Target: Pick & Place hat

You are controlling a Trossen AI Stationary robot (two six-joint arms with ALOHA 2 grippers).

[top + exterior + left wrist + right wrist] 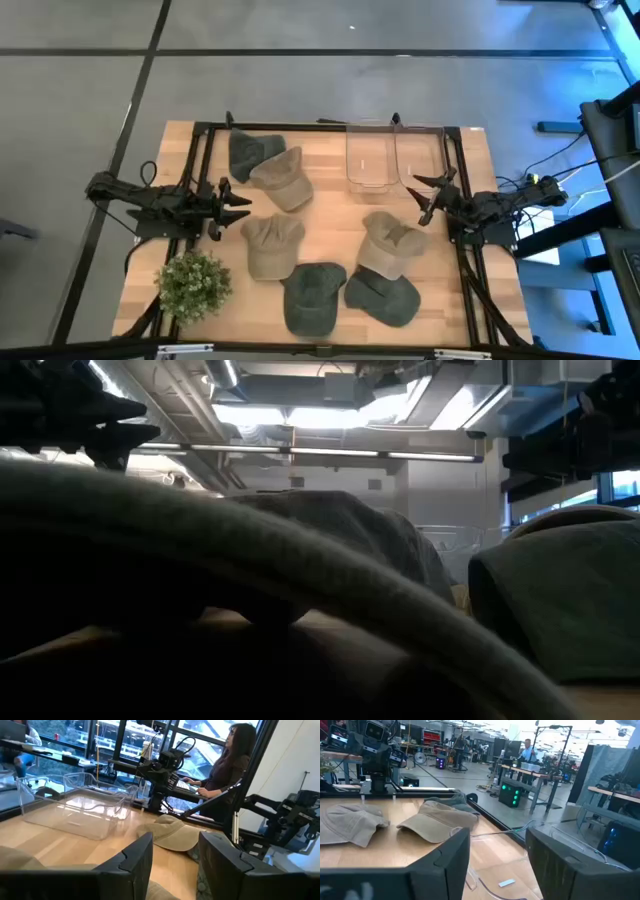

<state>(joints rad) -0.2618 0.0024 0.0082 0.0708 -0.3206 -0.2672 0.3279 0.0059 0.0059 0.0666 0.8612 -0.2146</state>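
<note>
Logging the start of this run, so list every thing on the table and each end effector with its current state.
left end effector: open, empty, at the table's left edge
right end effector: open, empty, by the bins
clear bins: upright, empty
tan caps: three, lying loose
dark green caps: three, lying loose
potted plant: upright

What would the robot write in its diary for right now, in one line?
left tool: open, empty, beside tan cloth cap | right tool: open, empty, by clear plastic bin | hats in bin: none
</note>
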